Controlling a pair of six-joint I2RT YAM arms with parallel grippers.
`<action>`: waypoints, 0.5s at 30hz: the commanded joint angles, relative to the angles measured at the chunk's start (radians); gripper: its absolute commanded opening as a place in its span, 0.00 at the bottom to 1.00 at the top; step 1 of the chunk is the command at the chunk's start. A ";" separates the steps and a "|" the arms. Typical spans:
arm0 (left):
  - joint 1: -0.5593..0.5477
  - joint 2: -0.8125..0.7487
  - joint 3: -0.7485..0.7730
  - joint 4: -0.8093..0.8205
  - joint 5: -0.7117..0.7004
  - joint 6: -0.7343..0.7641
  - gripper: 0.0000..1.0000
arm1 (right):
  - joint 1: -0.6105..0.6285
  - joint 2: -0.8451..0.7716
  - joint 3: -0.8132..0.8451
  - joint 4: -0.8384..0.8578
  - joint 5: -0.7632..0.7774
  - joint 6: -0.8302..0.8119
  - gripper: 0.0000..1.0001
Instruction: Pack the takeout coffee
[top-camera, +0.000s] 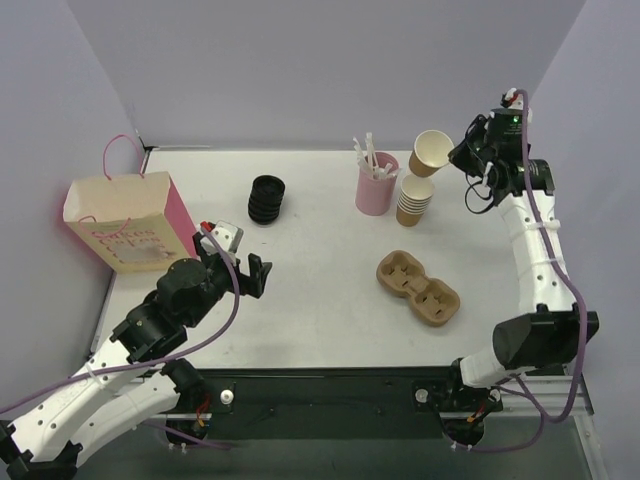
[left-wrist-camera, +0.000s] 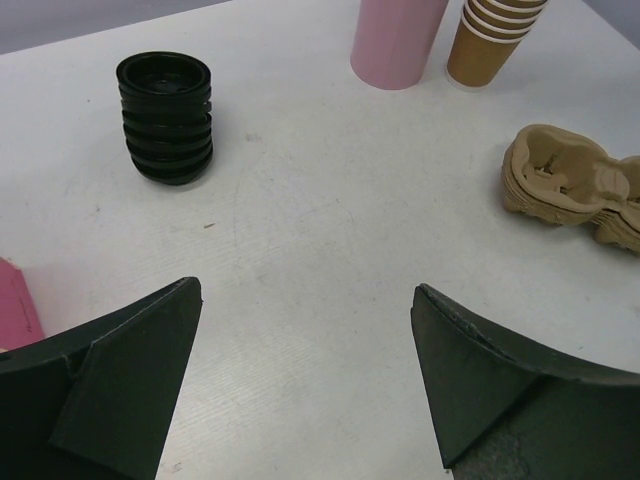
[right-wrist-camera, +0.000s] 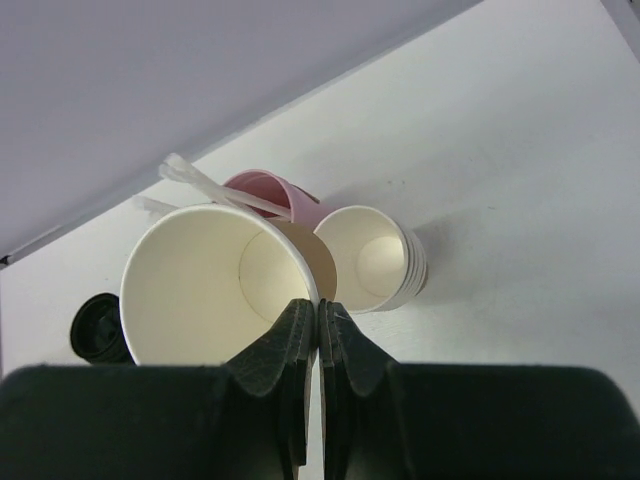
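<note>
Right pincer (right-wrist-camera: 318, 312) pinching lidless paper cup (top-camera: 431, 152) rim, left pincer (left-wrist-camera: 305, 290) spread

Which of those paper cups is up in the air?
The lone cup, pinched by its rim in the right gripper and tilted above the stack; the rest sit nested on the table.
</note>
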 joint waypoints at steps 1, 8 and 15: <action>-0.005 -0.007 0.011 0.029 -0.072 0.014 0.95 | 0.013 -0.143 -0.053 -0.003 -0.061 0.047 0.00; -0.003 -0.051 0.009 0.019 -0.200 0.013 0.92 | 0.248 -0.330 -0.253 0.026 0.039 0.075 0.00; -0.003 -0.088 -0.006 0.039 -0.235 0.014 0.92 | 0.568 -0.287 -0.400 0.138 0.191 0.130 0.00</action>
